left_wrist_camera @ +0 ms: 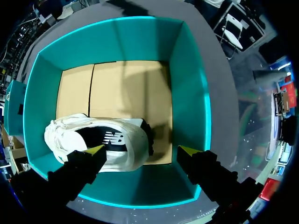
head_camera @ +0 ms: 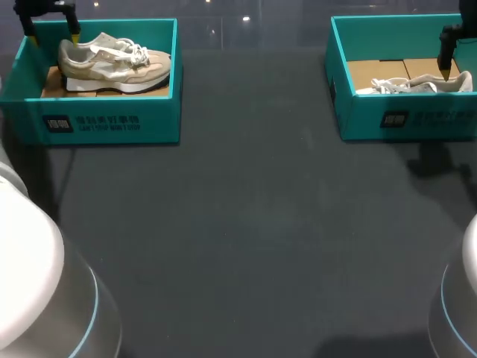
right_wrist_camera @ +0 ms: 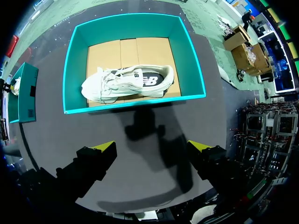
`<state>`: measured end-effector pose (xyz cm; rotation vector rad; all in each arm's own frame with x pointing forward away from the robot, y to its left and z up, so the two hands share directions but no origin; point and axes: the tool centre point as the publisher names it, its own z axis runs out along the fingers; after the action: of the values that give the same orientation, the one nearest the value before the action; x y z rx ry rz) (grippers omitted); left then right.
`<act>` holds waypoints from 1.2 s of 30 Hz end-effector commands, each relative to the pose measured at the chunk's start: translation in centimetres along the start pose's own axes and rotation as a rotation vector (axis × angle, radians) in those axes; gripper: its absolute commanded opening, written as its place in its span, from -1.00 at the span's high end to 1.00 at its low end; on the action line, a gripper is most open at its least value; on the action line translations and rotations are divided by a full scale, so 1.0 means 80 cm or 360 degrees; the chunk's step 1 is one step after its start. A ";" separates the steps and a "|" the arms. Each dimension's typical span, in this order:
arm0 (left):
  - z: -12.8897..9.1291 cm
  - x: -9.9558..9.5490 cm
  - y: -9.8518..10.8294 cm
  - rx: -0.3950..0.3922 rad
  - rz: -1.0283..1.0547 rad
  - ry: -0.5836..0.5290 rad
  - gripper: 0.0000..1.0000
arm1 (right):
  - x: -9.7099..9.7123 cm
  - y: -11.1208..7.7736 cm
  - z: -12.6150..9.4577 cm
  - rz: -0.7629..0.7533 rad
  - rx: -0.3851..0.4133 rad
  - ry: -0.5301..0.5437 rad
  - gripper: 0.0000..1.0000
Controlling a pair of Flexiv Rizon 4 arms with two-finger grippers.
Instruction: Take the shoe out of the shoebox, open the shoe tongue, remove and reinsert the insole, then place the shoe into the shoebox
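Table (head_camera: 253,224), dark and broad, carries two teal boxes at its far side, well apart from each other. We see the left shoebox (head_camera: 112,119) near our left arm and the right shoebox (head_camera: 402,119) near our right arm, each with a tan cardboard floor. Each box holds one shoe.

The left shoe (head_camera: 112,63), beige and white, stands on its sole inside the left shoebox. Our left gripper (left_wrist_camera: 142,150) hangs over that box with its fingers spread wide and nothing clasped between them. One yellow tip sits over the shoe's heel end. The other sits over the box's far corner, beside the shoe. We cannot tell whether the first tip touches the shoe.

The right shoe (right_wrist_camera: 126,81), white with a dark insole showing, lies along the near wall of the right shoebox. Our right gripper (right_wrist_camera: 152,145) hangs over bare table short of that box, with the box and shoe ahead of it. Its fingers are spread apart and hold nothing.
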<state>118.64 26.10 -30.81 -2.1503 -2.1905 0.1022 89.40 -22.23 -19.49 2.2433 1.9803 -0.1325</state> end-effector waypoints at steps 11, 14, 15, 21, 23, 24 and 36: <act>0.044 -0.006 -0.011 -0.0124 -0.0031 0.0071 -0.80 | 0.000 -0.001 0.000 0.0001 -0.0002 -0.0001 -1.00; 0.053 -0.008 -0.008 -0.0125 -0.0050 0.0074 -0.90 | 0.000 -0.001 0.000 0.0001 -0.0002 -0.0001 -1.00; 0.056 -0.008 -0.007 -0.0128 -0.0053 0.0074 -0.90 | 0.000 -0.001 0.000 0.0001 -0.0002 -0.0001 -1.00; 0.069 -0.009 -0.002 -0.0149 -0.0091 0.0077 -0.79 | 0.000 -0.001 0.000 0.0001 -0.0002 -0.0001 -1.00; 0.074 -0.009 -0.001 -0.0150 -0.0101 0.0069 -0.73 | 0.000 -0.001 0.000 0.0001 -0.0002 -0.0001 -1.00; 0.076 -0.009 0.000 -0.0152 -0.0109 0.0067 -0.72 | 0.000 -0.001 0.000 0.0001 -0.0002 -0.0001 -1.00; 0.090 -0.004 0.010 -0.0151 -0.0167 0.0064 -0.56 | 0.000 -0.001 0.000 0.0001 -0.0002 -0.0001 -1.00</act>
<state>118.37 25.80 -37.76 -2.0621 -2.3274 -0.0557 89.40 -22.23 -19.49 2.2433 1.9803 -0.1326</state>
